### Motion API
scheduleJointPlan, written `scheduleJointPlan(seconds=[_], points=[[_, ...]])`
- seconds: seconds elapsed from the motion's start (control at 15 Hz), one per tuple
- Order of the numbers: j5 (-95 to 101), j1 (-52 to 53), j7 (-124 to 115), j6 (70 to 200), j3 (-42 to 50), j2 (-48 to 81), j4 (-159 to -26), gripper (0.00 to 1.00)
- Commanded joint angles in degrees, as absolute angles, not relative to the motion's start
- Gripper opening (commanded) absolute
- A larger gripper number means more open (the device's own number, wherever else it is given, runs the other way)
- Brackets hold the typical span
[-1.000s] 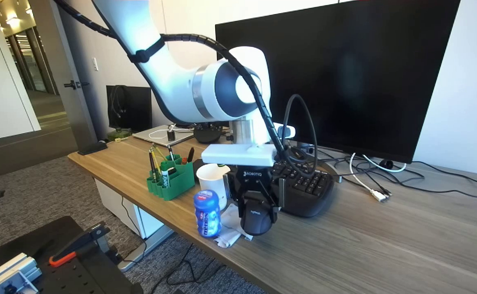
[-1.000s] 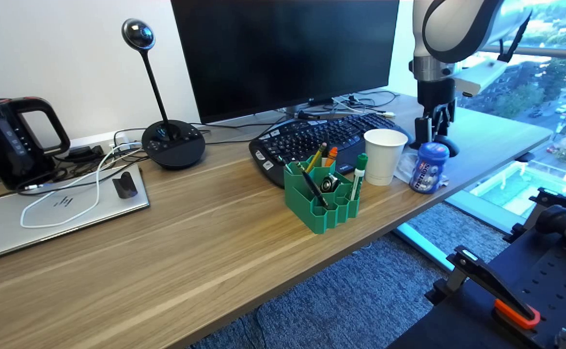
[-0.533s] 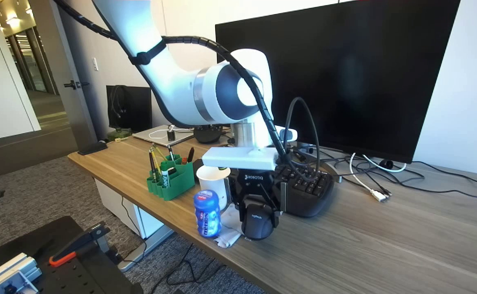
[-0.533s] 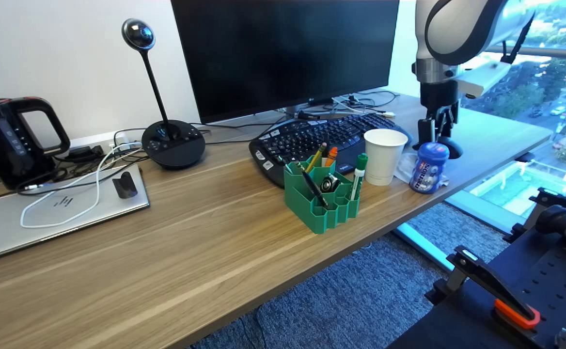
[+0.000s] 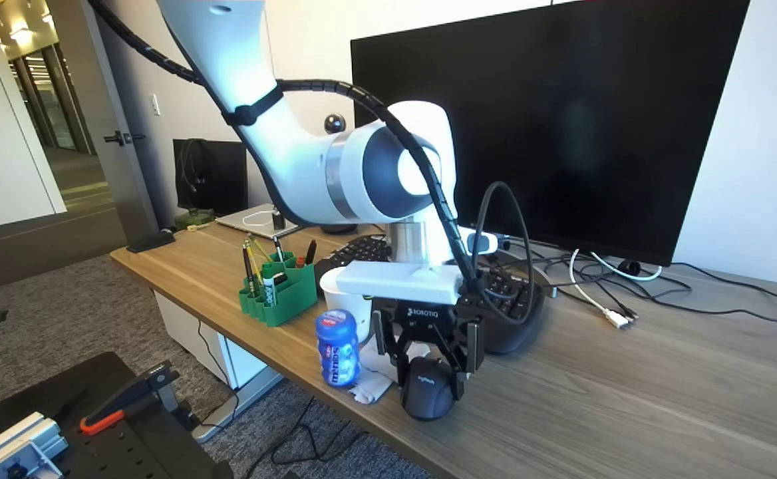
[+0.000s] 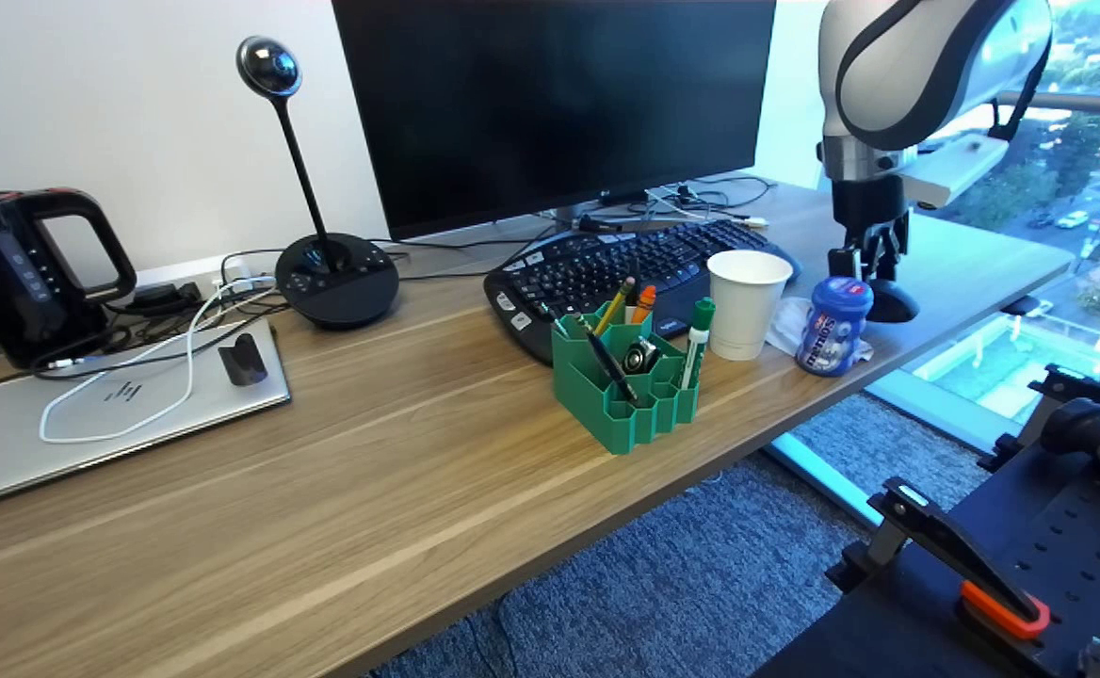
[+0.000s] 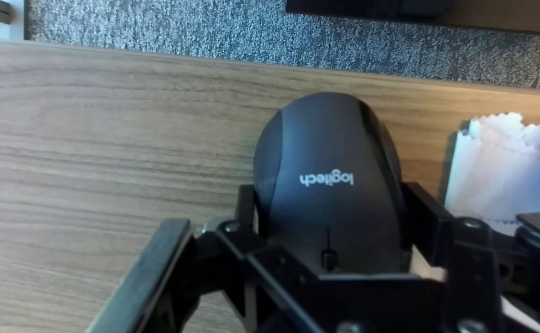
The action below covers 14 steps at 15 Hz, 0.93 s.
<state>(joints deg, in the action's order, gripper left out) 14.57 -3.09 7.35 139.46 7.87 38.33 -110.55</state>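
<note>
Mouse (image 7: 328,152) shifted toward front edge of desk (image 5: 595,406) | gripper (image 5: 432,380) clamped on mouse | likely relocating it; desk contact unclear | next move probably wants slow, level hold

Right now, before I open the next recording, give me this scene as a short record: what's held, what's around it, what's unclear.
Held: dark Logitech mouse
Jaws: closed on the mouse's two sides
Beside it: white cloth or tissue, lying on the desk
Container: blue Mentos bottle, upright
Drinkware: white paper cup, upright, close to the bottle
Stationery: green organizer holding a green-capped marker among other items
Electronics: black keyboard in front of a monitor, screen dark
Unclear: whether the mouse's underside touches the desk
</note>
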Motion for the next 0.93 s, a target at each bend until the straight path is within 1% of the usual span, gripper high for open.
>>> scheduleJointPlan(seconds=[0.0, 0.8, 0.87], points=[[16.37, -2.47, 5.14, 138.98, 9.15, 40.29, -108.83, 0.53], [16.75, -2.36, 3.84, 138.43, 9.72, 42.10, -106.94, 0.53], [16.75, -2.32, 3.69, 138.33, 9.78, 42.18, -106.80, 0.76]])
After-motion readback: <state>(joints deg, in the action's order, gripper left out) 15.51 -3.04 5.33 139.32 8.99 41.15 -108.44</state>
